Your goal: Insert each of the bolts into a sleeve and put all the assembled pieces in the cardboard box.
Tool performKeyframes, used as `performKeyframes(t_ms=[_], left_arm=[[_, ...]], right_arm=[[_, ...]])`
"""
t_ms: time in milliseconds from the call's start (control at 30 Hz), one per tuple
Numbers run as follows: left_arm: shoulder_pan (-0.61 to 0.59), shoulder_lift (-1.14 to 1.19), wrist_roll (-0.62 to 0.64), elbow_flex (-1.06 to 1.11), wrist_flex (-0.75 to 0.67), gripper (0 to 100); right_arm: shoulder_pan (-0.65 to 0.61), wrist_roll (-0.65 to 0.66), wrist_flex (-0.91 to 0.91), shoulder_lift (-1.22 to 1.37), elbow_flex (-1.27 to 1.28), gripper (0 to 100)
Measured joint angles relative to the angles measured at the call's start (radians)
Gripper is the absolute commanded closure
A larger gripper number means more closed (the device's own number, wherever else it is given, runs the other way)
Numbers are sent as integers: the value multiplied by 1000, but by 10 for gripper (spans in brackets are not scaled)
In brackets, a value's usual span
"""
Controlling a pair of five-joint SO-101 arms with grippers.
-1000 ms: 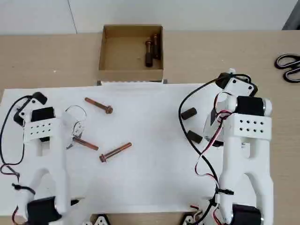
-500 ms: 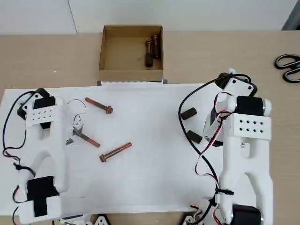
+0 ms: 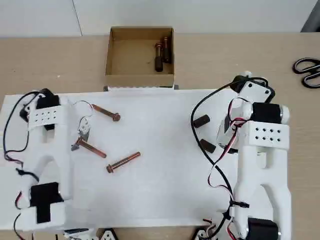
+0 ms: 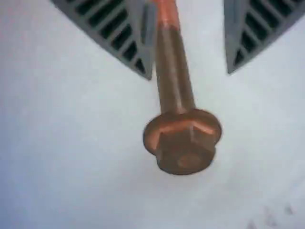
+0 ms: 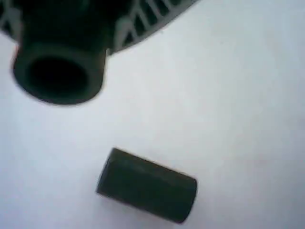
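Observation:
A copper bolt (image 4: 178, 119) lies crosswise between the fingers of my left gripper (image 4: 190, 76), its shaft against one finger (image 4: 119, 33) with a gap to the other; the gripper is open. In the high view that bolt (image 3: 92, 149) is at the left gripper (image 3: 78, 141) on the white sheet. Two more bolts (image 3: 106, 112) (image 3: 123, 162) lie loose nearby. My right gripper (image 3: 212, 144) is shut on a black sleeve (image 5: 57, 71), whose bore faces the camera. A second sleeve (image 5: 145, 185) lies flat beside it, also seen as the sleeve (image 3: 201, 121) in the high view.
The cardboard box (image 3: 140, 79) stands beyond the sheet's far edge with assembled pieces (image 3: 161, 50) in its right corner. Scissors (image 3: 307, 71) lie at the far right on the wooden table. The white sheet (image 3: 160, 190) has free room between the arms.
The left arm moved forward and its gripper shifted a little toward the far side, the bolt between its fingers shifting slightly with it. The right arm stayed still.

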Motion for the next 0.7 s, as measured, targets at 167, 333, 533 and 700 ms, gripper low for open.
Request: performKeyframes(t_ms=[167,333,533,700], left_arm=[[17,64,0,0,-38,899],[17,103,0,-3,-57,900],[21,169,0,-23,-83,983],[25,198,5,-38,-100,994]], right_arm=[[0,0,0,0,0,995],[0,0,0,0,0,995],[0,0,0,0,0,995],[0,0,0,0,0,995]])
